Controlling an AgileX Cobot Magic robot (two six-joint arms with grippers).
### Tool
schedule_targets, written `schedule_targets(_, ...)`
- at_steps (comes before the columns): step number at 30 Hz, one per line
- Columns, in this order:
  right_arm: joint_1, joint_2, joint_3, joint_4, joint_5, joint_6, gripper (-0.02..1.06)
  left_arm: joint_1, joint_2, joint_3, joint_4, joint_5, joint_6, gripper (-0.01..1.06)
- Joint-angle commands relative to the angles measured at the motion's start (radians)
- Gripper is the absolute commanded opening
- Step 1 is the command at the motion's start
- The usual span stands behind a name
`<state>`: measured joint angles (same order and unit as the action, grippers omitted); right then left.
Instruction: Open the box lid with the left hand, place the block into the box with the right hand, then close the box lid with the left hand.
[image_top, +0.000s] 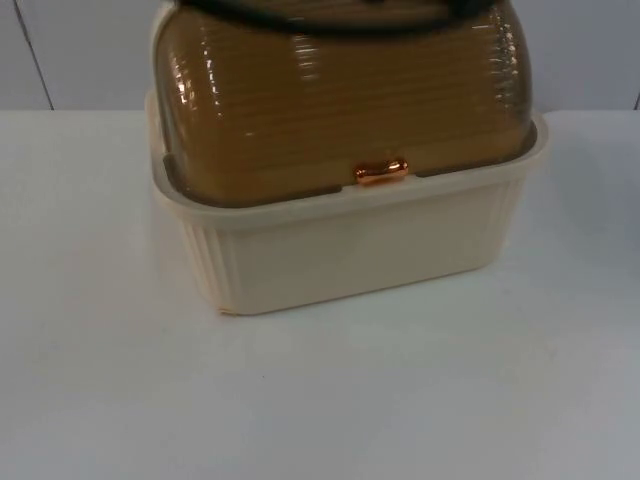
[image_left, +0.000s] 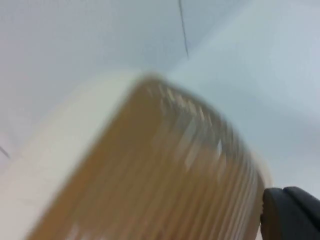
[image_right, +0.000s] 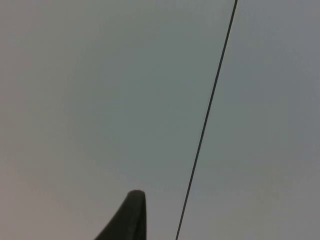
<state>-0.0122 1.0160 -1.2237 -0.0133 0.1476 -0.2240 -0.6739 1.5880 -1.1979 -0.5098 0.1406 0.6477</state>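
White table (image_top: 320, 400), shut box (image_top: 340, 240)

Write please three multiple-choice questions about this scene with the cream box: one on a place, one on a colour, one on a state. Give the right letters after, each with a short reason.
1. Where does the cream ribbed plastic box stand?
A. On the white table top, at its far side by the grey partition wall
B. On the floor
C. On a shelf

2. What colour is the small handle at the front edge of the translucent brown ribbed domed lid?
A. Blue
B. Shiny copper-orange
C. Green

3. In what state is the lid?
A. Taken off, lying on the table
B. Swung fully open
C. Down on the box

Answers:
1 A: the top view shows the box on the table, with the wall behind.
2 B: the handle shines copper-orange against the brown.
3 C: the lid's front edge sits inside the cream rim.

The left wrist view looks closely at the lid, blurred.
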Motion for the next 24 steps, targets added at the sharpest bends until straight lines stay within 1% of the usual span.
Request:
schedule_targets(1,0.002,-0.008,-0.003,-0.011,-0.004,-0.004,1.05,0.016,-0.046,0.004,-0.067,-0.026,-0.017,0.00)
schedule_targets(3,0.002,-0.008,-0.003,-0.011,-0.004,-0.004,1.05,0.066,-0.121,0.004,-0.090,-0.026,-0.036,0.00)
schedule_targets(5,0.002,-0.008,-0.003,-0.011,-0.004,-0.004,1.05,0.130,-0.168,0.004,-0.107,-0.008,-0.074,0.00)
schedule_targets(6,0.002,-0.008,-0.003,-0.011,-0.004,-0.004,1.05,0.130,-0.168,0.004,-0.107,-0.008,-0.074,0.00)
schedule_targets(7,0.002,-0.008,-0.003,-0.011,-0.004,-0.004,1.05,0.186,-0.189,0.004,-0.107,0.010,-0.106,0.00)
schedule_targets(10,0.002,-0.008,-0.003,-0.011,-0.004,-0.004,1.05,0.334,-0.205,0.004,-0.122,0.037,-0.150,0.00)
schedule_targets(11,0.002,-0.008,-0.003,-0.011,-0.004,-0.004,1.05,0.334,-0.205,0.004,-0.122,0.037,-0.150,0.00)
schedule_targets(12,0.002,-0.008,-0.003,-0.011,-0.004,-0.004,1.05,0.391,-0.205,-0.001,-0.119,0.053,-0.149,0.00)
schedule_targets(14,0.002,-0.008,-0.003,-0.011,-0.004,-0.004,1.05,0.493,-0.198,-0.027,-0.112,0.100,-0.149,0.00)
schedule_targets(15,0.002,-0.008,-0.003,-0.011,-0.004,-0.004,1.05,0.546,-0.191,-0.049,-0.083,0.140,-0.149,0.00)
schedule_targets(16,0.002,-0.008,-0.003,-0.011,-0.004,-0.004,1.05,0.546,-0.191,-0.049,-0.083,0.140,-0.149,0.00)
schedule_targets(17,0.002,-0.008,-0.003,-0.011,-0.004,-0.004,1.05,0.595,-0.179,-0.076,-0.056,0.193,-0.157,0.00)
schedule_targets(18,0.002,-0.008,-0.003,-0.011,-0.004,-0.004,1.05,0.650,-0.159,-0.118,0.010,0.264,-0.188,0.00)
schedule_targets(20,0.002,-0.008,-0.003,-0.011,-0.004,-0.001,1.05,0.681,-0.129,-0.182,0.116,0.340,-0.269,0.00)
schedule_targets(21,0.002,-0.008,-0.003,-0.011,-0.004,-0.001,1.05,0.681,-0.129,-0.182,0.116,0.340,-0.269,0.00)
schedule_targets(24,0.002,-0.008,-0.003,-0.011,-0.004,-0.001,1.05,0.657,-0.116,-0.233,0.297,0.378,-0.339,0.00)
